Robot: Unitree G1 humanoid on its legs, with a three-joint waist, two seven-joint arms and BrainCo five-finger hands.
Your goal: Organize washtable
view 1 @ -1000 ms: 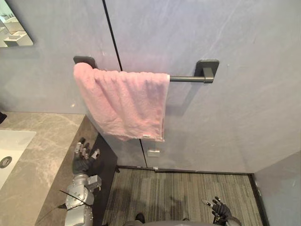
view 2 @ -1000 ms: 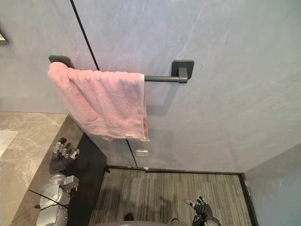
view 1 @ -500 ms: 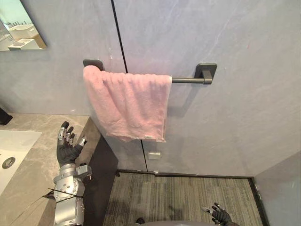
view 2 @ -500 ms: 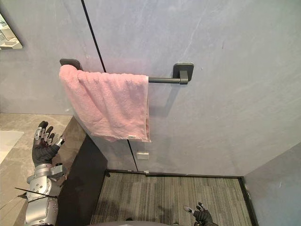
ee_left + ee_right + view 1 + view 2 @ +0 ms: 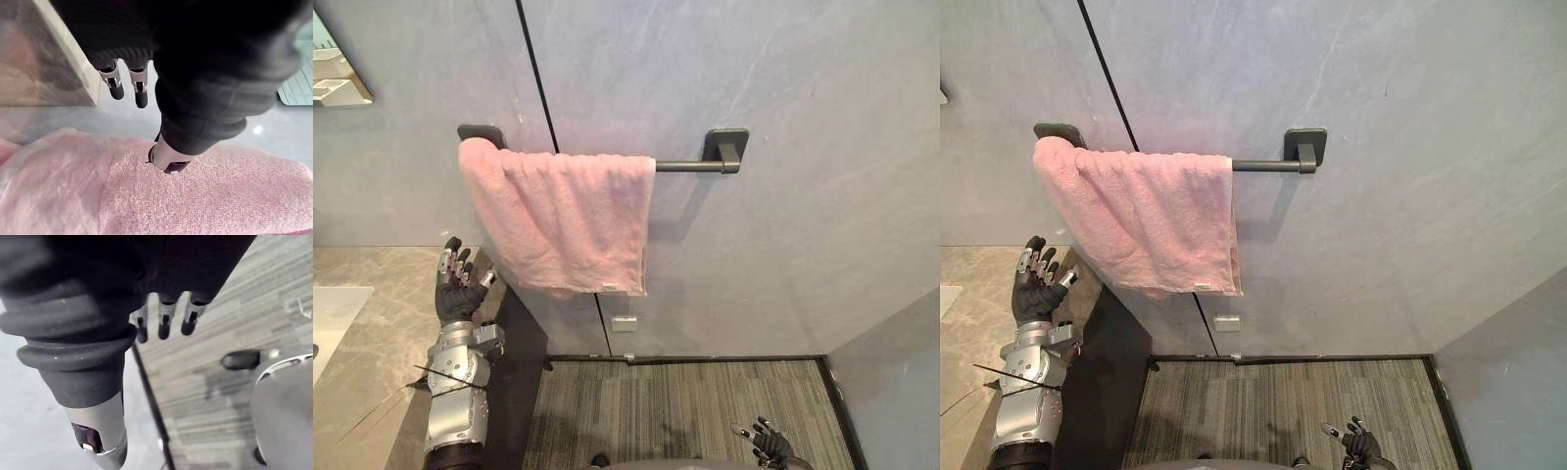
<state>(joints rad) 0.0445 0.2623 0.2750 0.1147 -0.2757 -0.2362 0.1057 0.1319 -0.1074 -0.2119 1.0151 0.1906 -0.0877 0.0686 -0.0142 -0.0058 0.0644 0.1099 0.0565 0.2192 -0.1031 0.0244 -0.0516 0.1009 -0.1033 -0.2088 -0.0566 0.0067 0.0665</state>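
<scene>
Left eye view: the pink towel hangs draped over the dark wall-mounted towel bar, gathered toward its left bracket. My left hand is raised above the edge of the marble countertop, fingers straight and spread, grasping nothing, near the towel's lower left edge but apart from it. My right hand hangs low over the striped grey floor, loosely spread and empty. Right eye view: a white wall socket sits just below the towel's hem. Left wrist view: straight fingers and the thumb point past the counter toward the towel's pile. Right wrist view: relaxed fingers dangle above the floor.
</scene>
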